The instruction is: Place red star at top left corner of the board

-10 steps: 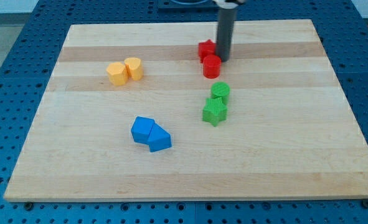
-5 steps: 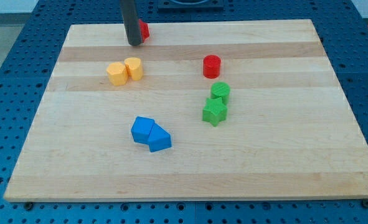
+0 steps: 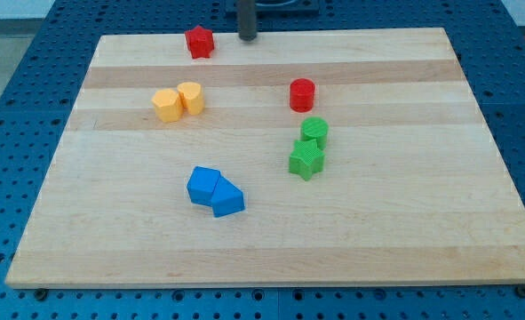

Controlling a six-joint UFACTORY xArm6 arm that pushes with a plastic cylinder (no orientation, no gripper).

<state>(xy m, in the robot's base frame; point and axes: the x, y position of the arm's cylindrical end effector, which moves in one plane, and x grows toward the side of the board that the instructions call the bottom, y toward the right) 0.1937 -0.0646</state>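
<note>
Pale wood board sits on blue perforated tbl (even, soft light).

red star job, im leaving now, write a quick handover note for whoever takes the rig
My tip is at the board's top edge, to the view's right of the red star and not touching it.
The red star sits near the top edge, left of centre, short of the top left corner.
The red cylinder lies apart, mid-board.
Left: push the star further to the view's left into the corner.
</note>
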